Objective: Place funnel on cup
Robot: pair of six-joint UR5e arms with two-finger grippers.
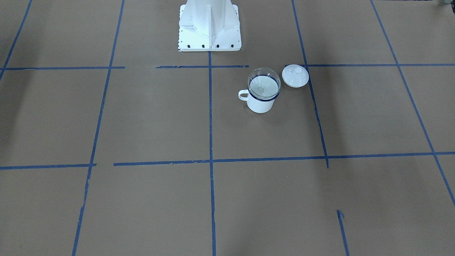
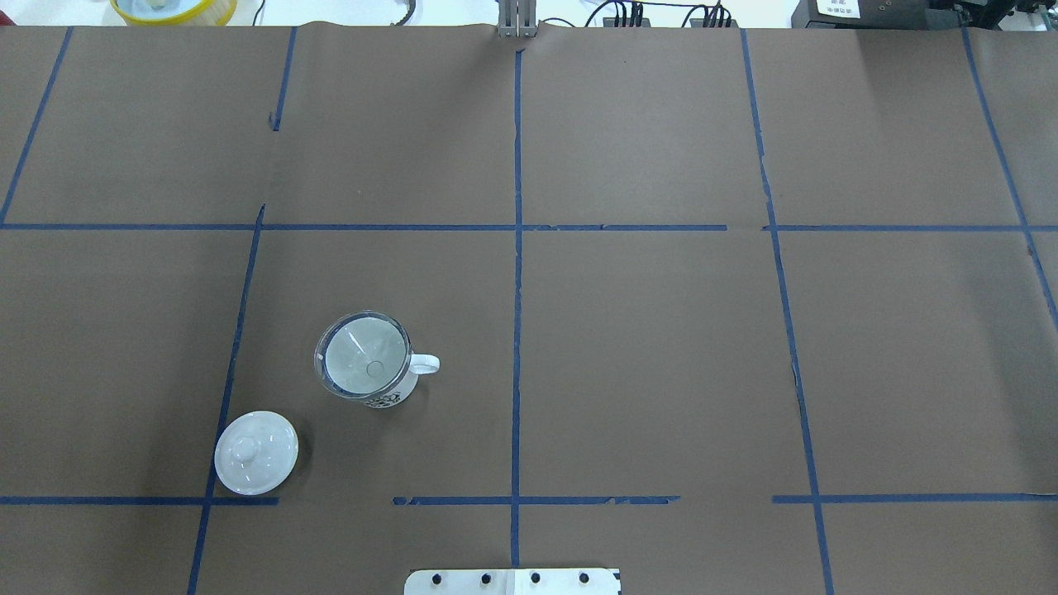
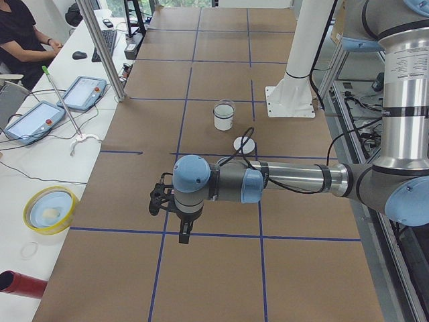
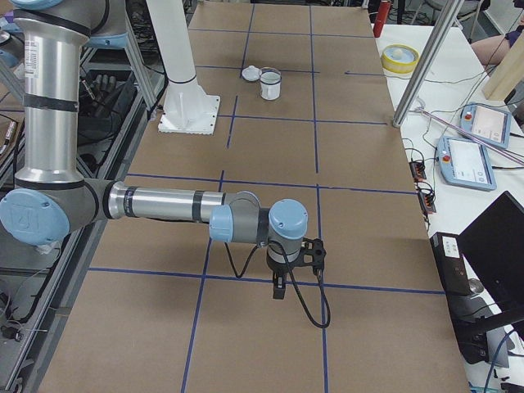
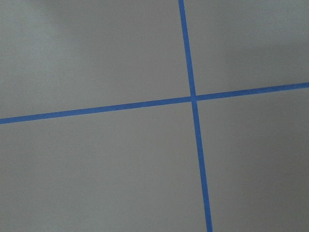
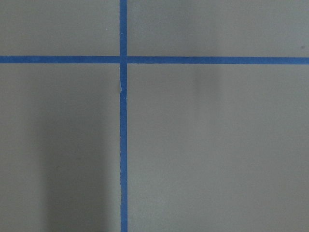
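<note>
The clear funnel (image 1: 263, 85) sits upright in the mouth of the white mug with the dark blue rim (image 1: 261, 104), its spout down inside. In the overhead view the funnel (image 2: 362, 364) covers the cup's (image 2: 390, 400) opening, and the handle points right. Both grippers are far from it. My left gripper (image 3: 183, 235) shows only in the exterior left view and points down over the table. My right gripper (image 4: 279, 288) shows only in the exterior right view. I cannot tell whether either is open or shut. The wrist views show only brown paper and blue tape.
A round white domed lid (image 2: 256, 453) lies on the table beside the cup. The robot's white base (image 1: 209, 25) stands at the table's edge. A yellow-rimmed bowl (image 3: 50, 209), tablets and a metal post (image 3: 100, 47) stand along the operators' side.
</note>
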